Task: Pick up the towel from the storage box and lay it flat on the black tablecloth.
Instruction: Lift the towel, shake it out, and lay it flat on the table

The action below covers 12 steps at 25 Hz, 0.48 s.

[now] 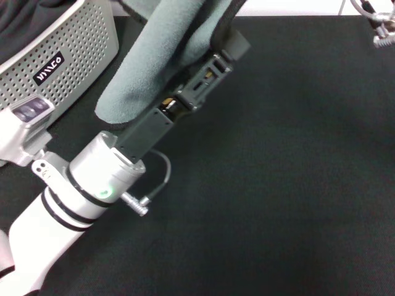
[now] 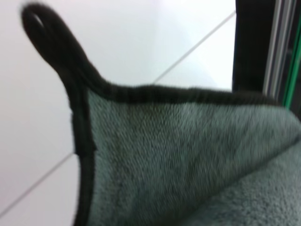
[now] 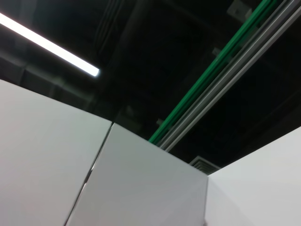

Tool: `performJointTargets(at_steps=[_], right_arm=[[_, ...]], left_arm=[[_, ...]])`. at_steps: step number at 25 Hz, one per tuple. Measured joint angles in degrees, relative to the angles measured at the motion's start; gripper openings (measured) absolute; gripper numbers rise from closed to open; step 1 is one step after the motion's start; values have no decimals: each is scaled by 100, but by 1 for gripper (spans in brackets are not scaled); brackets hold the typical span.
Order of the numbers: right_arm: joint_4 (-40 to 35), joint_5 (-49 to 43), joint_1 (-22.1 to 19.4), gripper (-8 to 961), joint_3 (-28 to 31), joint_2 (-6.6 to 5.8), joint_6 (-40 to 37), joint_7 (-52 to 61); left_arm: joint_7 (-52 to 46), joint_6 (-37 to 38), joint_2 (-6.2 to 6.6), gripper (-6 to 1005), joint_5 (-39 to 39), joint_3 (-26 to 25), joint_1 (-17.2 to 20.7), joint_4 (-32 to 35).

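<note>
The left gripper, upper centre of the head view, carries the towel above the black tablecloth. The cloth hangs grey-teal side out, draped back along the arm toward the lower left of the frame. The storage box stands at the upper left, just beside the hanging folds and clear of them, with dark fabric showing inside its rim.

The jaws are hidden under the fleece; they are part open, though the towel hangs from that point. The towel's long axis runs diagonally, from top centre down to the left, and its lower lobe ends above the cloth near the box. Open tablecloth lies to the right and below, so the laying move likely goes that way, away from the box.

The left wrist view shows what the head view does not: the towel's black edge trim and a hanging loop at 1 corner, close up against a white wall. The right wrist view shows only ceiling and wall panels. The right gripper is moving at the far upper right edge, well apart, its fingers unreadable.
</note>
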Motion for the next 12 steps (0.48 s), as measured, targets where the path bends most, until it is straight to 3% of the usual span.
performJointTargets(at_steps=[12], right_arm=[[68, -12, -550, 89, 352, -16, -258, 60]], left_arm=[[-299, 272, 0, 515, -266, -361, 535, 383]])
